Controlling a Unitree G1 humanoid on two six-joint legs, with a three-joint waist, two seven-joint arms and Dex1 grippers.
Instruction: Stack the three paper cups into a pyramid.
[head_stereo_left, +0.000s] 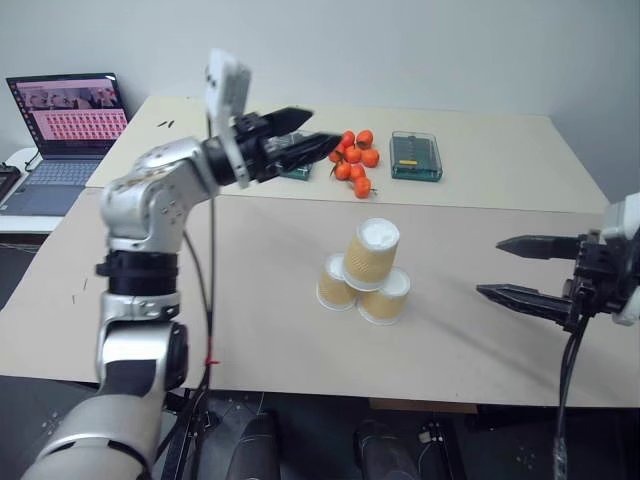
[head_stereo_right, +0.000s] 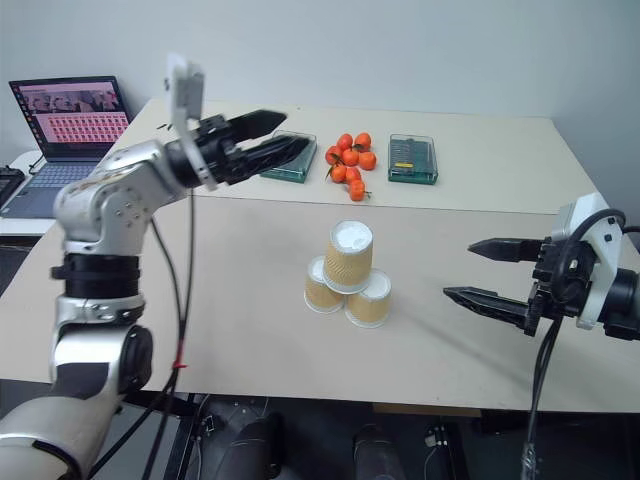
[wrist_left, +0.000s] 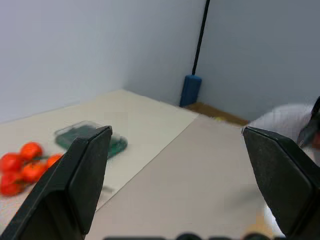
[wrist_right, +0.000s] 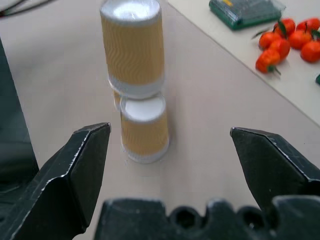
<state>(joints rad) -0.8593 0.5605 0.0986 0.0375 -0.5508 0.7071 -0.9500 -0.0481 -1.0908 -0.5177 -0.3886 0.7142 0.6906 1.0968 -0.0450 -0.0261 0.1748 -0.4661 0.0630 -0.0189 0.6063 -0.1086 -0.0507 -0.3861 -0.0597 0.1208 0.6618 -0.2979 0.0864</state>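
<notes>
On the table (head_stereo_left: 470, 330), at frame centre, the three paper cups (head_stereo_left: 364, 272) already stand as a pyramid, so with the left claw (head_stereo_left: 300, 140) at upper left and right claw (head_stereo_left: 520, 270) at right both spread empty, only retreat remains.

**Tan cups, orange fruit, green boxes on beige**

The three paper cups (head_stereo_left: 365, 273) are tan-yellow with a wavy ribbed pattern, white at rims and bases. They stand on a pale beige table (head_stereo_left: 470, 330). Behind the cups lie bright orange fruits (head_stereo_left: 355, 162) with small green stems. To either side of the fruits sit dark green boxes (head_stereo_left: 416, 156) with clear lids; the one on the right shows a yellow patch. Both grippers' fingers (head_stereo_left: 520, 298) are matte black. The laptop (head_stereo_left: 66, 125), far left of the cups, is dark grey, its screen showing rows of pink-red tiles.
</notes>
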